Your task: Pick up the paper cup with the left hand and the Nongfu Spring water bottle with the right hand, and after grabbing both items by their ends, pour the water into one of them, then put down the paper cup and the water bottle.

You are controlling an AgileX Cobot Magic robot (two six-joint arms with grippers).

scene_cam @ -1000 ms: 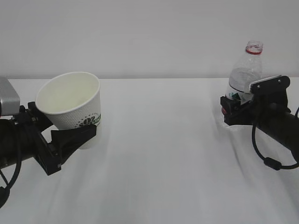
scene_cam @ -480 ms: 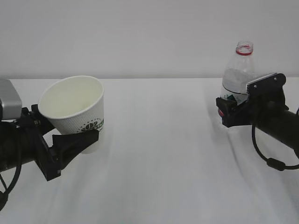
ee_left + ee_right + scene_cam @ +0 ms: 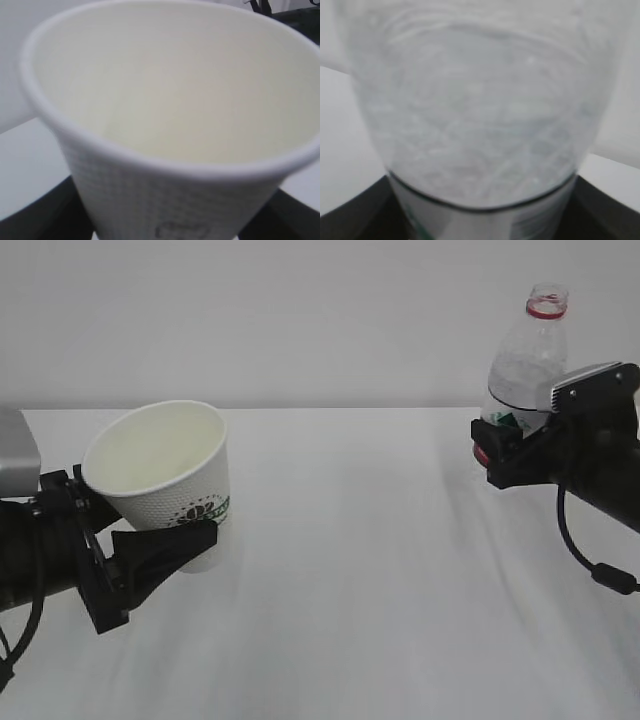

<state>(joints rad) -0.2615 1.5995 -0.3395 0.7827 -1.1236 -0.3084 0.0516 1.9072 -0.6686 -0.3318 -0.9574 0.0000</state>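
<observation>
Higher now sits the water bottle [image 3: 524, 358], gripped by the right hand [image 3: 508, 455]. The left hand [image 3: 150, 540] grips the tilted paper cup [image 3: 165, 470].

A plain pale wall [image 3: 320, 320] fills the upper part of the exterior view, bare and evenly lit. Below it the desk [image 3: 350, 570] is covered by a white cloth with soft wrinkles and faint shadows. The light is diffuse and dull.
</observation>
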